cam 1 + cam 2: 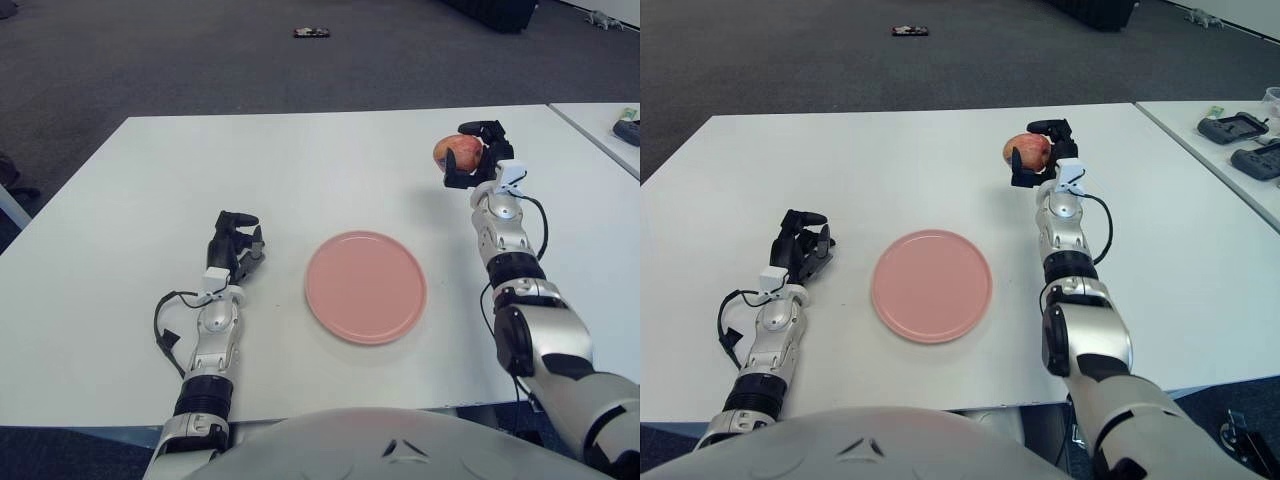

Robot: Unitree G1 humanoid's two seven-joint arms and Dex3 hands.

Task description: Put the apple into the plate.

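A red-yellow apple [455, 152] is held in my right hand [474, 152], whose dark fingers curl around it a little above the white table, to the right of and beyond the plate. The same apple shows in the right eye view [1026, 150]. The pink round plate [365, 286] lies flat and bare at the table's front middle. My left hand [236, 243] shows to the left of the plate, fingers curled, holding nothing.
The white table [300, 170] spans the view. A second table at the right carries dark devices [1238, 127]. A small dark object [311, 33] lies on the grey carpet beyond the table.
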